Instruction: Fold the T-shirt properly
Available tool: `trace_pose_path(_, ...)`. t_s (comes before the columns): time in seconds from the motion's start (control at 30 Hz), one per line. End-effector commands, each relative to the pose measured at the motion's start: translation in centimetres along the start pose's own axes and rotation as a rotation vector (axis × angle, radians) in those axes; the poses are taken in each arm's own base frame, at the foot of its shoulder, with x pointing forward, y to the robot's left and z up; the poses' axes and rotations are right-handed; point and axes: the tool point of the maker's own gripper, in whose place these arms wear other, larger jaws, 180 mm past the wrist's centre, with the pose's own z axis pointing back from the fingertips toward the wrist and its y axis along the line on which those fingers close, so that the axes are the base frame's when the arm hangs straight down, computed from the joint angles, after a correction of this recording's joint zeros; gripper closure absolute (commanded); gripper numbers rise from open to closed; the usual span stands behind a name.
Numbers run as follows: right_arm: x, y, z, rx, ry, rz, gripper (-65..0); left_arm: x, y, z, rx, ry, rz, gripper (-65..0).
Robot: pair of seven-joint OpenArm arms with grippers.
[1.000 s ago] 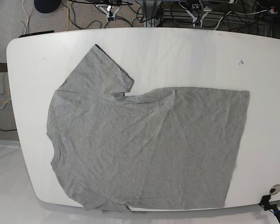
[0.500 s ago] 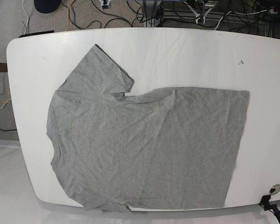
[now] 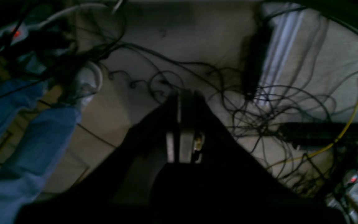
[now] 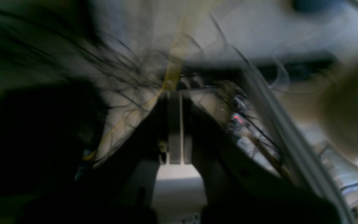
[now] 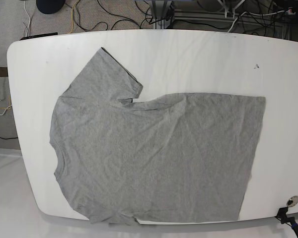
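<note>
Left claw (image 3: 182,102): two pale grey flat pads pressed together, flanked by black angular housing, a small brass-coloured fitting beside them. Right claw (image 4: 175,99): much alike — grey pads, dark sloping sides, a white block at the base.

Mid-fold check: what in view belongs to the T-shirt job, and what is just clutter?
Job:
- T-shirt, spread flat on the white table
- left gripper, shut, empty
- right gripper, shut, empty

Clutter:
- floor cables behind the table
- small dark speck on the table
</note>
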Motion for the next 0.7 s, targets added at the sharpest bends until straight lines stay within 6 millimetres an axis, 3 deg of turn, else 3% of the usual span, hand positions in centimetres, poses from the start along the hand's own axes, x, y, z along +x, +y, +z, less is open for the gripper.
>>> trace_pose_path(0.0, -1.1, -1.2, 1.2, -0.010, -0.025, -0.002, 0.0, -0.3, 0.6, 0.6, -0.002, -0.021, 0.001, 0.0)
trace_pose_path(0.2, -3.3, -2.1, 3.8, -0.015, -0.051, 0.017, 0.0, -3.5, 1.4, 2.5, 0.001, -0.005, -0.054, 0.0)
trace_pose_path(0.33, -4.2, -2.3, 6.0, -0.018, -0.083, 0.025, 0.0, -4.5, 1.4, 4.2, -0.009, -0.018, -0.086, 0.0)
trace_pose_path(0.5, -3.0, -2.8, 9.1, -0.024, -0.161, 0.034, 0.0, -2.2, 0.9, 7.7, -0.030, -0.126, -0.133, 0.0)
trace_pose_path(0.67, -0.3, -2.5, 12.0, -0.026, -0.238, 0.053, 0.0, 2.2, -0.1, 12.0, -0.057, -0.276, -0.156, 0.0)
